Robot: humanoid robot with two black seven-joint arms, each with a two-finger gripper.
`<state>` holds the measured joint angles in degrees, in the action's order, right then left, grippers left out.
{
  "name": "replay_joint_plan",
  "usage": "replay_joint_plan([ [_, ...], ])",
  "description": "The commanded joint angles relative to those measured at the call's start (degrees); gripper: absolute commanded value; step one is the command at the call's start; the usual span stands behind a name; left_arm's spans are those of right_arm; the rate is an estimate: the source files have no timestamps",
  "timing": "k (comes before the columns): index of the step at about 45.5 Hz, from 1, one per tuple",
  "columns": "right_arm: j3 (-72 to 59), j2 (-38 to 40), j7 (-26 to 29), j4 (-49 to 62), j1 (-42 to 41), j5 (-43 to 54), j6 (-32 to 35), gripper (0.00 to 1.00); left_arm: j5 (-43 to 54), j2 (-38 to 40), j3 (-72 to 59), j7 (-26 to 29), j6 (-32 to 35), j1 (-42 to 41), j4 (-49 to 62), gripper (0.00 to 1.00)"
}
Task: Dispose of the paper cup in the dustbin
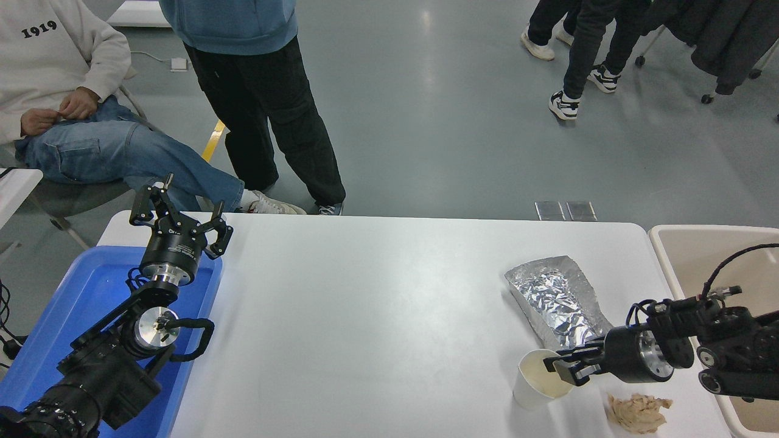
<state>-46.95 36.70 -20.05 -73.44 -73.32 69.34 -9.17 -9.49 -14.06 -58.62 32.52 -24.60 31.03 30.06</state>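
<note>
The paper cup [539,378] is seen standing upright on the white table [377,316], near the front right of the tabletop, with its cream inside facing up. The right gripper [567,367] is reached in from the right edge of the picture, held low and pointing steeply down, and its fingers are closed on the right side of the cup's rim, one finger lying over the mouth and the other against the outer wall. Just behind the cup, a crumpled silver foil packet [555,299] is laid on the table, its near end close to the gripper. A crumpled tan tissue wad [638,411] is found just to the right of the cup, near the table's front edge and below the right arm's wrist. The dustbin [688,246], beige with a thick pale rim, is set beside the table's right end, and part of it is hidden by the right arm. The left gripper [179,220] is parked at the lower left, raised over the far end of a blue tray [79,298], with its fingers spread apart and nothing between them. Beyond the far side of the table, a seated person [73,115] in blue jeans and a standing person [261,91] in dark trousers are seen on the grey floor.
</note>
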Motion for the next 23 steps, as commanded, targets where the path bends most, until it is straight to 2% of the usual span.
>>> replay_joint_plan([
  [1,-0.34,0.22,-0.34,0.05,-0.60,0.53,-0.06,0.00,0.00,0.00,0.00,0.00,-0.01,0.00,0.00,1.00],
  [13,-0.34,2.32,-2.28,-1.09,-2.79,0.18,-0.06,0.00,0.00,0.00,0.00,0.00,-0.01,0.00,0.00,1.00],
  [23,-0.42,7.95,-2.28,-5.75,-9.82,-0.17,0.47,0.00,0.00,0.00,0.00,0.00,-0.01,0.00,0.00,1.00],
])
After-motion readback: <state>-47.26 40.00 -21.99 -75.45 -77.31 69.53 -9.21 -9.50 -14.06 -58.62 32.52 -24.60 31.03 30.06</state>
